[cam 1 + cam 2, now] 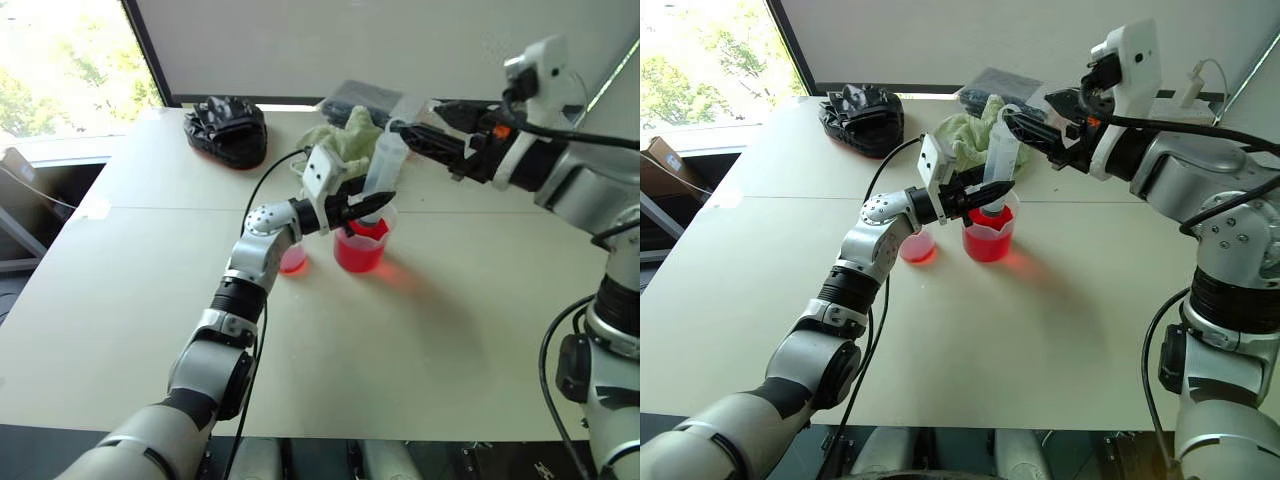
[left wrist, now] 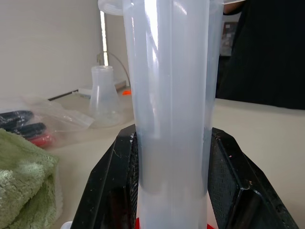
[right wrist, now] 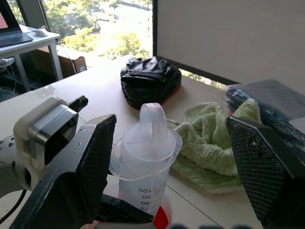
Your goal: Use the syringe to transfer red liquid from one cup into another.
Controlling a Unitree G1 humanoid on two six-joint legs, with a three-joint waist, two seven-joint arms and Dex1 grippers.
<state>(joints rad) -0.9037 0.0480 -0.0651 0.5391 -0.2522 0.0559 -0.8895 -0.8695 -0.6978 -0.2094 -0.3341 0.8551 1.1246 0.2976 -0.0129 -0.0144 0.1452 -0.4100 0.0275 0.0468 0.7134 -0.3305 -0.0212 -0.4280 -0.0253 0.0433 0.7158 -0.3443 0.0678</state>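
I see the large clear plastic syringe (image 1: 1000,155) standing upright, its tip down in the spouted clear beaker of red liquid (image 1: 988,235). My left gripper (image 1: 990,192) pinches its barrel. My right gripper (image 3: 167,157) is spread wide around the ring-shaped plunger loop, not touching. The small clear cup (image 1: 917,247) sits just beside the beaker.

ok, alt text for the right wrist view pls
The right gripper hangs open with its two black fingers either side of the syringe, near its ring-shaped thumb loop. Behind lie a green towel and a black bag on the table.
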